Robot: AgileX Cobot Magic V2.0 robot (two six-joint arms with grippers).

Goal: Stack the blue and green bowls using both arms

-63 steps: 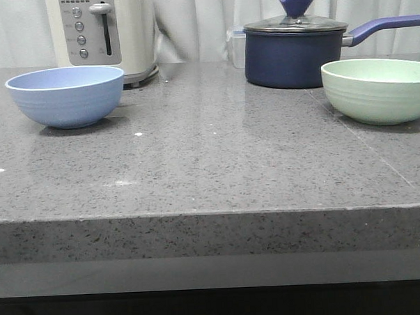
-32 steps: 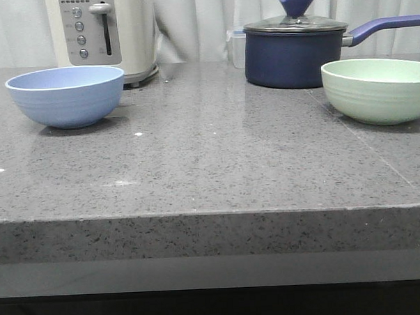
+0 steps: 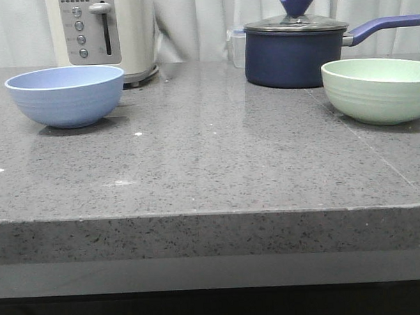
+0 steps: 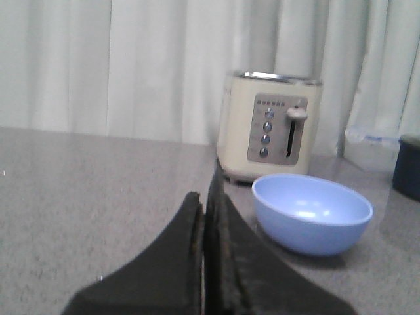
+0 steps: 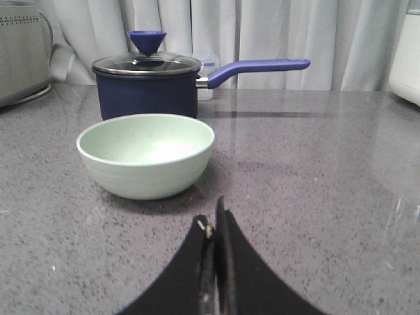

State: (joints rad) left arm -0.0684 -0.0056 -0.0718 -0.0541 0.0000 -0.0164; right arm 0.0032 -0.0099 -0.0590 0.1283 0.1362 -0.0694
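Left gripper (image 4: 205, 210): fingers (image 4: 187, 226) pressed together, nothing between them, tips low over the grey speckled desk (image 4: 79, 197). Blue bowl (image 4: 312, 213) sits near, ahead of the tips and off to one side, not touching them; upright, empty, on the desk. Cream toaster (image 4: 272, 134) with lever and round buttons stands just behind that bowl.

Right gripper (image 5: 215, 226): fingers (image 5: 228, 256) also pressed together, holding nothing, tips just above the desk. Green bowl (image 5: 146, 154) sits near, ahead of the tips and offset to one side, clear of them; upright, empty. Dark navy saucepan (image 5: 146, 88) with glass lid and blue knob stands right behind the green bowl, its handle (image 5: 259, 67) pointing sideways.

Front view: neither arm is in frame. Blue bowl (image 3: 65, 96) is on the desk's left side, green bowl (image 3: 378, 89) on the right side, well apart, with bare desk (image 3: 217, 164) between them. Not stacked. Toaster (image 3: 103, 33) is behind the blue bowl, saucepan (image 3: 295, 52) behind and left of the green bowl. A clear lidded container (image 3: 236, 48) is partly hidden behind the saucepan. Pale curtain (image 3: 197, 22) across the back.
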